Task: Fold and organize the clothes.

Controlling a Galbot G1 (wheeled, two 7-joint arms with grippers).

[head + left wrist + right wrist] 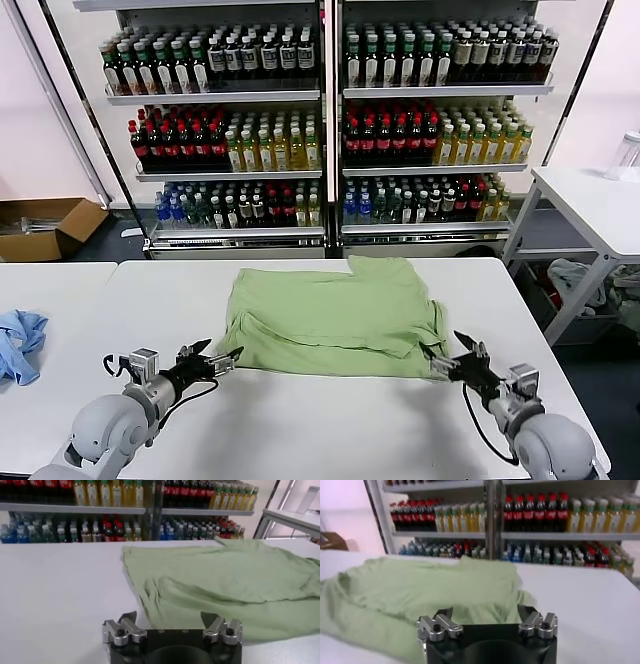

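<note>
Shirt (330, 315) mid-table, lower part folded up over itself, more folds left | left gripper (222, 359) wide, empty, by its near-left corner | right gripper (449, 358) wide, empty, near-right corner

Left gripper (170, 622), fingers (122, 627) spread apart, faces the rumpled green shirt (225, 580).
</note>
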